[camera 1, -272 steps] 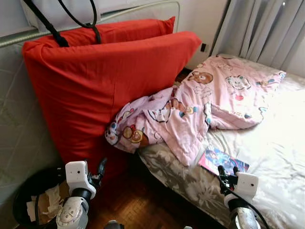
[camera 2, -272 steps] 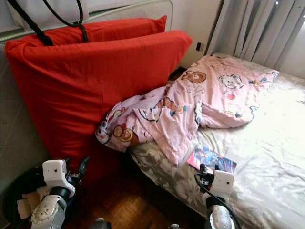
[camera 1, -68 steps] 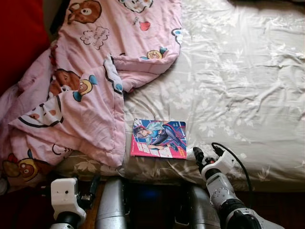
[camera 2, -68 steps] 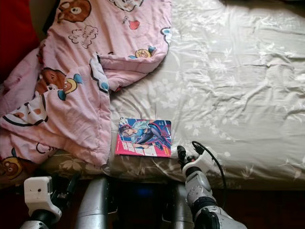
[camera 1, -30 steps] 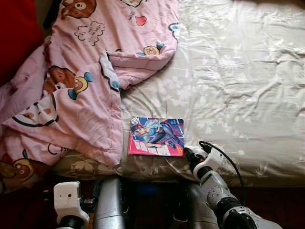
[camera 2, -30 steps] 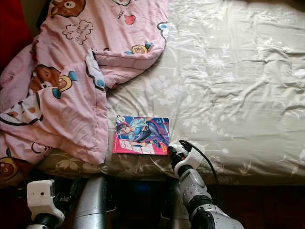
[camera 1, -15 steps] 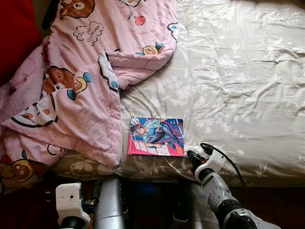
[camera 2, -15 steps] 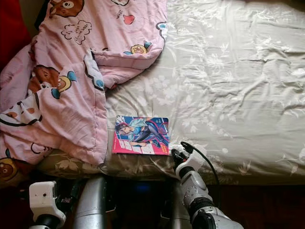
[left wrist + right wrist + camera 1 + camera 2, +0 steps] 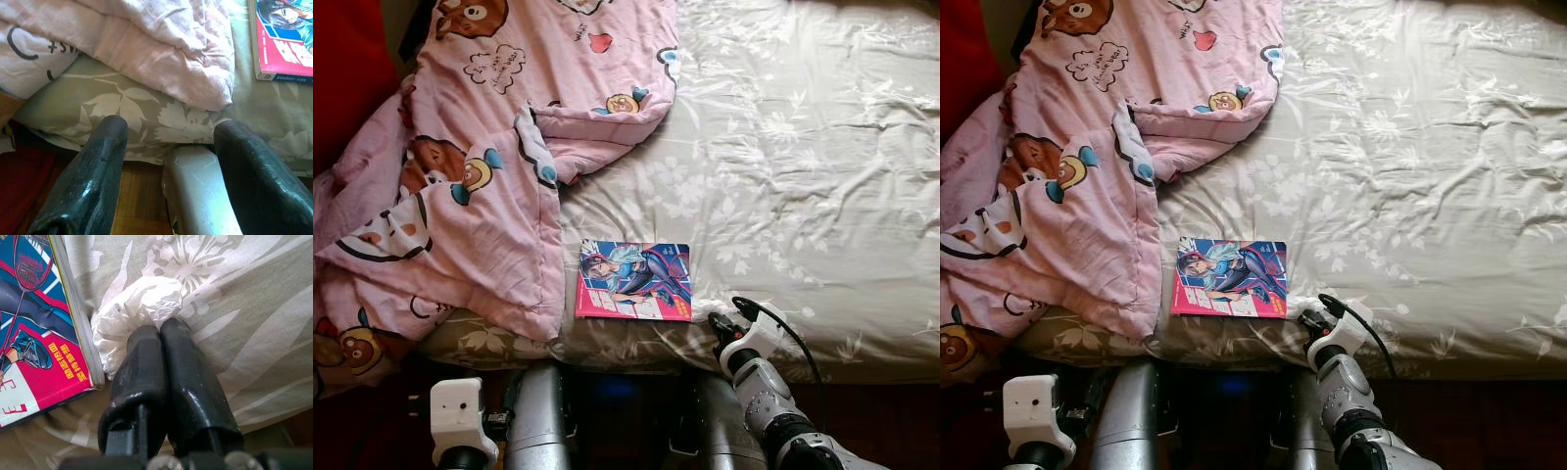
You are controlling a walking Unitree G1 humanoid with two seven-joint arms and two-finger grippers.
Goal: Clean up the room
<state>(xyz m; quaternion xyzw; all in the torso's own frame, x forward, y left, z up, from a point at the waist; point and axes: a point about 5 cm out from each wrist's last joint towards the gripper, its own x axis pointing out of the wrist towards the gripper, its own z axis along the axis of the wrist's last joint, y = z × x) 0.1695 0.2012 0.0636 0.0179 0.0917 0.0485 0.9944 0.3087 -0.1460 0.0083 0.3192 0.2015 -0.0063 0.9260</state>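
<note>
White crumpled paper point(image 9: 139, 308), a small wad, is found on the near edge of the bed point(image 9: 822, 176), touching the right edge of a comic book point(image 9: 634, 280). The right hand point(image 9: 159, 335) is seen with its fingers pressed together, their tips against the wad; whether any paper is pinched cannot be told. The wad is judged feather-light, soft and easily crushed, best pinched across its bulging middle. The left hand point(image 9: 168, 147) is held wide open and empty below the pink blanket point(image 9: 480, 166).
</note>
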